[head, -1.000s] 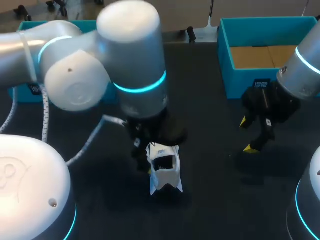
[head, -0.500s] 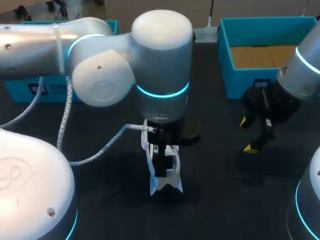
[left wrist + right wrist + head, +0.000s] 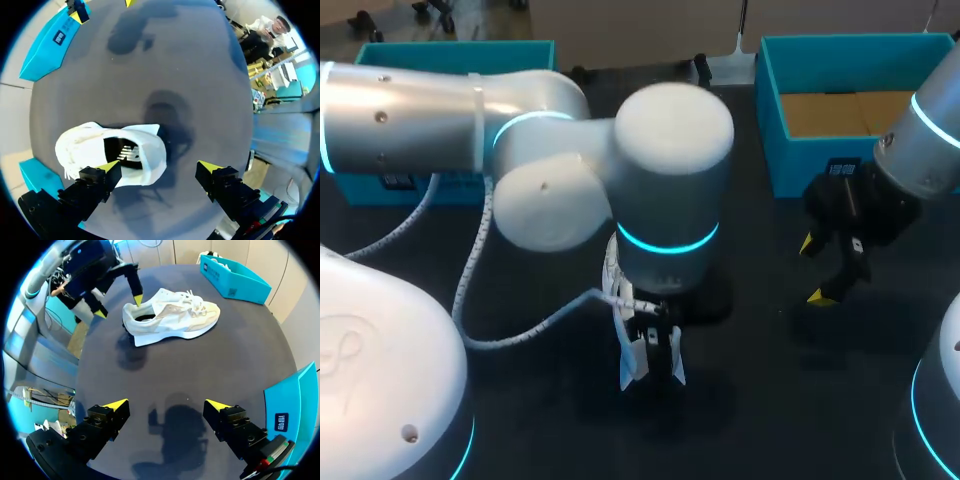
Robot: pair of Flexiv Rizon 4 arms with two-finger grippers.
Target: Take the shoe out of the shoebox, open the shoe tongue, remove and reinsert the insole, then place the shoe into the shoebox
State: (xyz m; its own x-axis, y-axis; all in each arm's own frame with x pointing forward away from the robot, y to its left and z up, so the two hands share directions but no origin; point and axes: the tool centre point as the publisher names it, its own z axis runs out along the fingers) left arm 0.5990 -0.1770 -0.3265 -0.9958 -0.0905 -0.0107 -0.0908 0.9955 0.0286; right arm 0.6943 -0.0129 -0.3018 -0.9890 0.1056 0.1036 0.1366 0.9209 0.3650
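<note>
Our left claw (image 3: 159,167) wide over the shoe (image 3: 80,150), one tip at its heel opening, our right claw (image 3: 166,404) also wide, well apart from the shoe

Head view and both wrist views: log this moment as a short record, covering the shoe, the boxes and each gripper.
shoe: white shoe upright on its sole on the dark table, outside both boxes
left arm: left gripper open, at the shoe's heel, one fingertip at the opening; contact unclear
right arm: right gripper open, empty, above bare table, apart from the shoe
boxes: teal box at the far right, brown floor showing; second teal box at the far left
</note>
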